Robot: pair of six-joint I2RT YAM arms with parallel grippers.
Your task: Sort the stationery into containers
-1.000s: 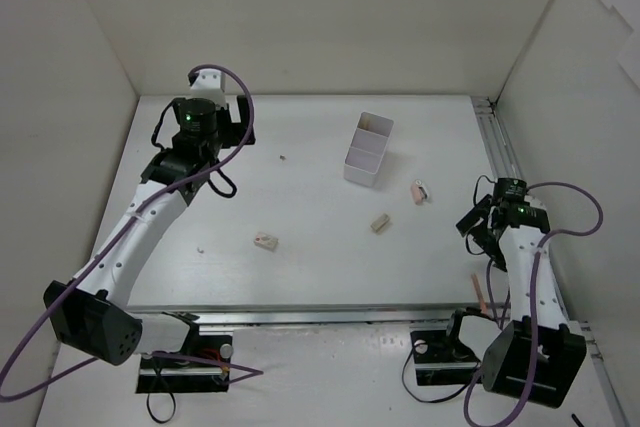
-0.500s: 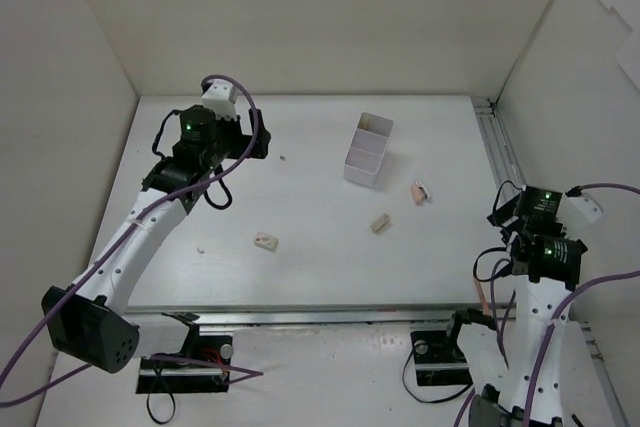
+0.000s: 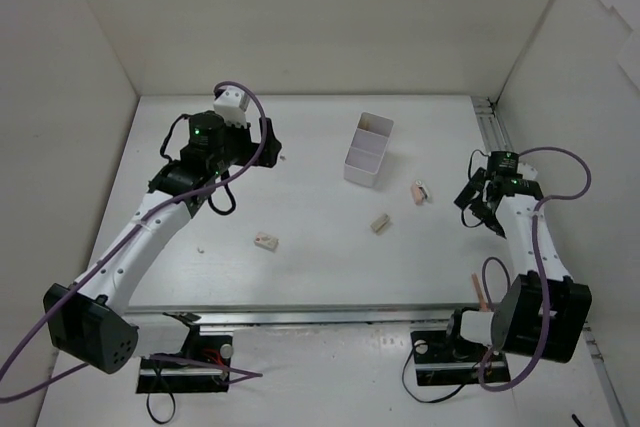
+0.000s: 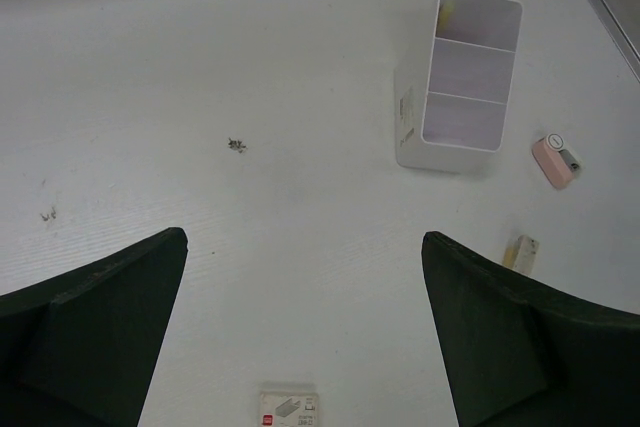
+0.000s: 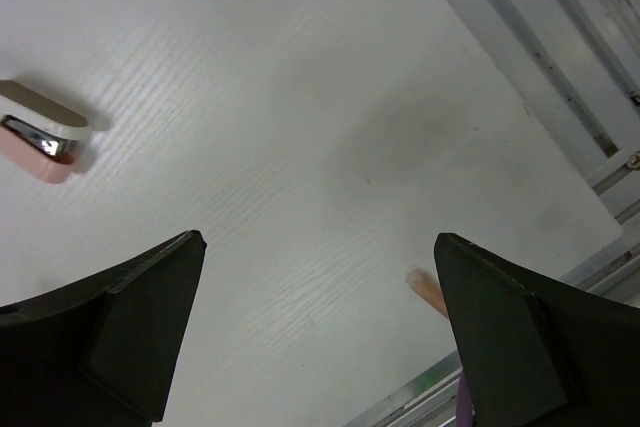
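White counter (image 3: 310, 277), and little's sorted yet I reckon: the box (image 4: 460, 77) ahead-right of the left pincer (image 4: 303, 239) looks empty but for a small yellow thing, it and the right pincer (image 5: 318, 239) both gape wide holding nothing, and the pink piece (image 5: 35, 147), beige blocks (image 4: 520, 250) and a pen (image 5: 430, 290) lie loose around them.

Bright, even light from above, just soft shadows on the white worktop (image 3: 320, 257). Top view's sharp; wrist views have dark, slightly blurry fingers (image 4: 90, 337) up close.

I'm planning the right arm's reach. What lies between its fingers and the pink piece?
Nothing: only bare white table separates the right arm's fingers from the pink piece, as the right wrist view shows; the top external view agrees.
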